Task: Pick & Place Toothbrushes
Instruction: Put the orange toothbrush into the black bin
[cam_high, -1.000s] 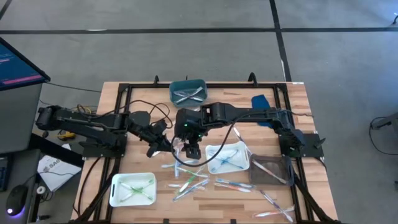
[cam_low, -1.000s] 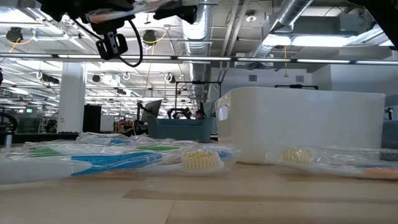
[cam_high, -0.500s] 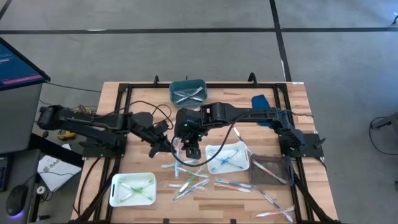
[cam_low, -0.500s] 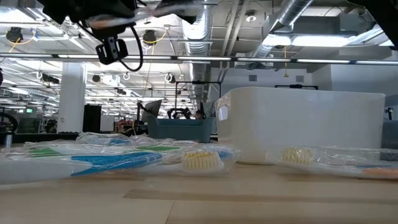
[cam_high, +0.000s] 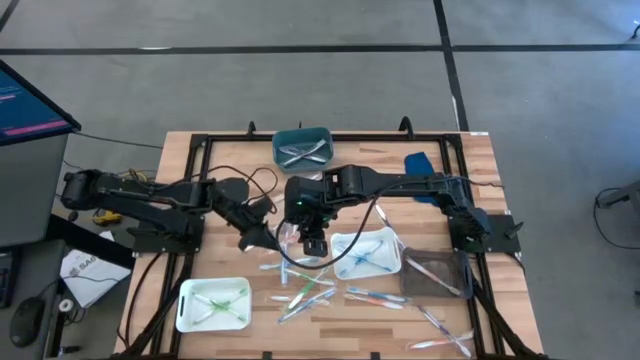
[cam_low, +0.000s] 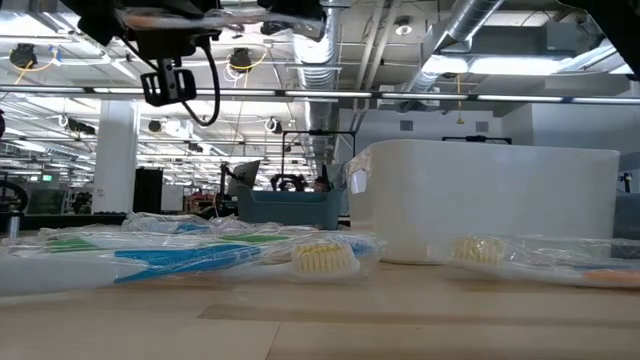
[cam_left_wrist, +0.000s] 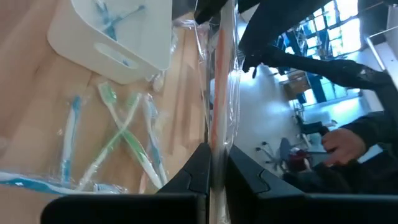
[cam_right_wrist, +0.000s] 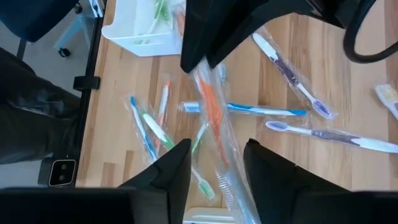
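At the left of the high view, the left gripper (cam_high: 262, 237) was clamped on one end of an orange toothbrush (cam_left_wrist: 219, 106) in a clear wrapper, holding it raised above the table (cam_high: 500, 300). Just to its right, the right gripper (cam_high: 311, 246) met the other end of the same toothbrush; its fingers (cam_right_wrist: 177, 165) had narrowed over the last second and now stood on either side of the wrapper, though whether they had actually pinched it could not be told from the views. The left gripper had held its grip unchanged through the same interval. This closing suggested a two-handed step, either a handover or pulling the wrapper off. Below both grippers, loose wrapped toothbrushes (cam_high: 305, 288) lay scattered on the table. To the right of the right gripper sat a white tray (cam_high: 400, 262) holding blue toothbrushes; a second white tray (cam_high: 184, 305) with green ones lay below the left gripper. Most toothbrushes remained to be sorted.
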